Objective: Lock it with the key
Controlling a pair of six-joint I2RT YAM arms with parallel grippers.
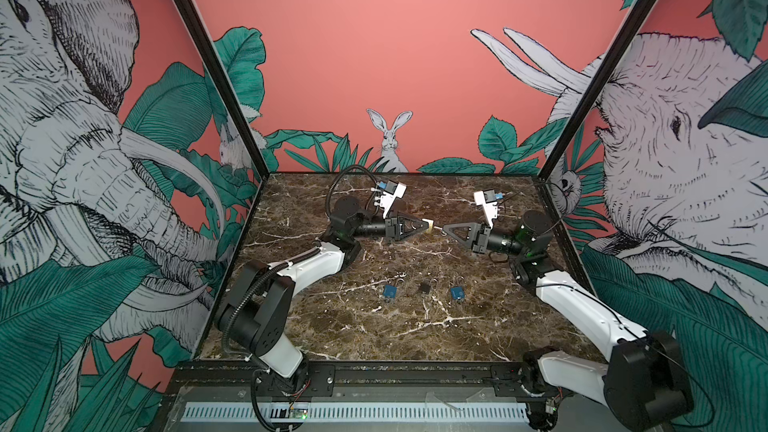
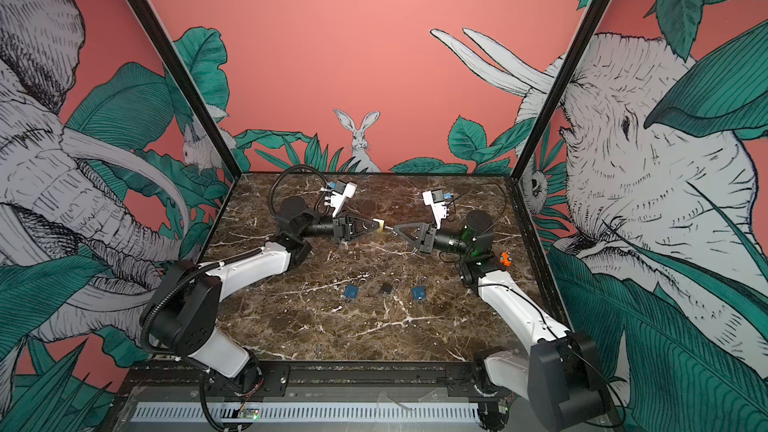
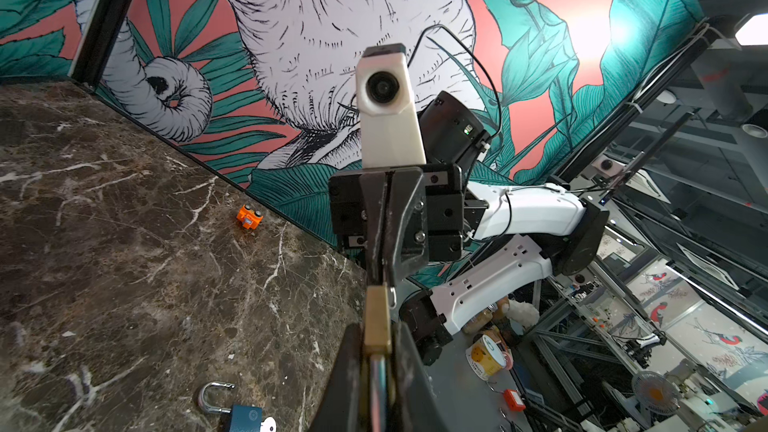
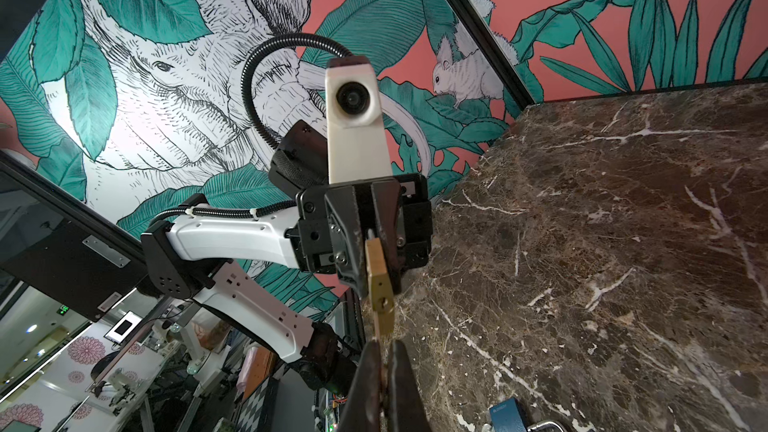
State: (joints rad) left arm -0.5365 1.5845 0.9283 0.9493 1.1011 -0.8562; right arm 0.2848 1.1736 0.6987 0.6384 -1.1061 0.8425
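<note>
Brass padlock [image 3: 377,318] clamped in left pincer [image 1: 425,226], right pincer [image 4: 385,347] closed, seemingly on key [image 1: 439,229]

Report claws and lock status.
Left claw shut on brass padlock, held above table. Right claw shut on key at padlock's base. Spare padlocks on table, out of the way.
</note>
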